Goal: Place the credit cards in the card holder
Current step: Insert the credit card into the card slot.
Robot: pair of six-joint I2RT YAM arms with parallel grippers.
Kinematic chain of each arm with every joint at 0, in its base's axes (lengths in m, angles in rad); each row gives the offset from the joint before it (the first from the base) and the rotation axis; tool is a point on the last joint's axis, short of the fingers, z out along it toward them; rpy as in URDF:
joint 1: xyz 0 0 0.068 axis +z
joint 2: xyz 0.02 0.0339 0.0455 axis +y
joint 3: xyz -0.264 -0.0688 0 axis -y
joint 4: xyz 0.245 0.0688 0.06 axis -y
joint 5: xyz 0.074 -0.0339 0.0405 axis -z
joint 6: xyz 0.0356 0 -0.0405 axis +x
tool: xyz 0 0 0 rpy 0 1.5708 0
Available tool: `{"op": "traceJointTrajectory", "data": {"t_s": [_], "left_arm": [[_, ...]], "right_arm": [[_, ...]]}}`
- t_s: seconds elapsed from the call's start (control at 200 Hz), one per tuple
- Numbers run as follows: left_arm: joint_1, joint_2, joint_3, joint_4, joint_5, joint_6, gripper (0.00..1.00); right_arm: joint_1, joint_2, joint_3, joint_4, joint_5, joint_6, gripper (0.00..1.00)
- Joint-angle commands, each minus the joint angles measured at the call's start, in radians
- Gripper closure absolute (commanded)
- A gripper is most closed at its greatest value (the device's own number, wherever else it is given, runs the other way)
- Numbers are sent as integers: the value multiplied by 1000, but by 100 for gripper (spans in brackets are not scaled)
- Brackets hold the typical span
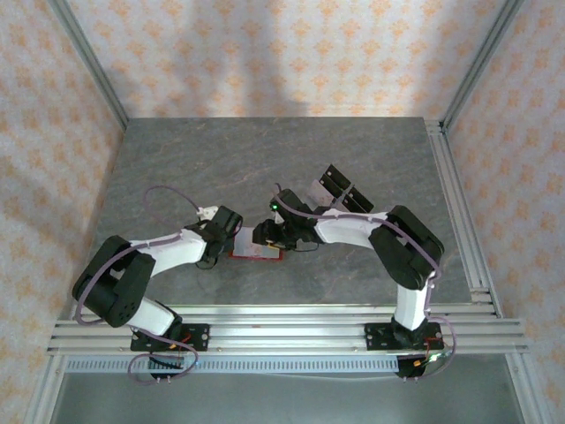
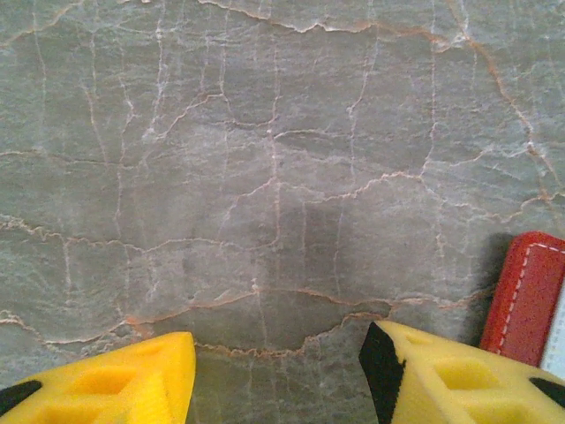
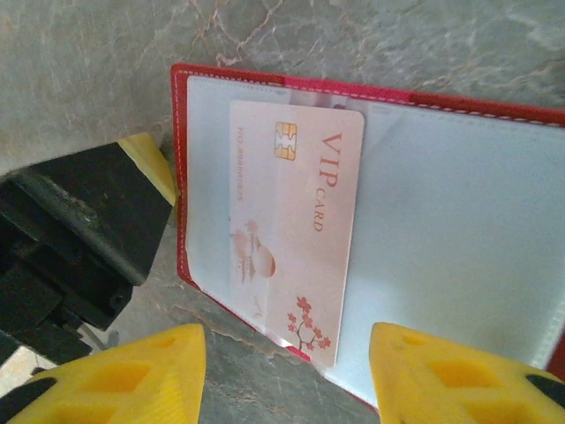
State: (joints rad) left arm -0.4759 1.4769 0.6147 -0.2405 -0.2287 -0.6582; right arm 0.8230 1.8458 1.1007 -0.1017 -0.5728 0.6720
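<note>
Credit card [image 3: 296, 230], pinkish-white plastic, gold chip, "VIP CARD" print: lies on the pale inside of the opened red folding wallet [image 3: 181, 177], upper centre of right wrist view. Wallet flat on grey veined desk [image 2: 265, 159]. Right gripper [image 3: 284, 344] jaws apart, gripping nothing. Left gripper [image 2: 278, 353] jaws apart over bare desk, wallet edge just beside.

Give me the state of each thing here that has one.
card holder: open, lying flat, pale inside up.
credit card: lying on the holder's inside, seemingly part-slid under its clear pocket, ungripped.
left gripper: open, empty, at the holder's edge.
right gripper: open, empty, above the card.
acrylic stand: standing beyond the holder, contents too small to tell.
</note>
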Motion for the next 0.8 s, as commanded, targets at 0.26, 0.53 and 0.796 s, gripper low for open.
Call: {"op": "traceJointTrajectory", "data": {"t_s": [0.26, 0.53, 0.796], "left_arm": [[-79, 12, -50, 28, 84, -62, 45], [-90, 16, -55, 40, 82, -69, 45], [-93, 20, -59, 55, 87, -69, 45]], "right_arm": [[-16, 14, 159, -280, 124, -160, 94], [-6, 84, 218, -289, 126, -170, 100], [3, 122, 225, -277, 117, -166, 100]]}}
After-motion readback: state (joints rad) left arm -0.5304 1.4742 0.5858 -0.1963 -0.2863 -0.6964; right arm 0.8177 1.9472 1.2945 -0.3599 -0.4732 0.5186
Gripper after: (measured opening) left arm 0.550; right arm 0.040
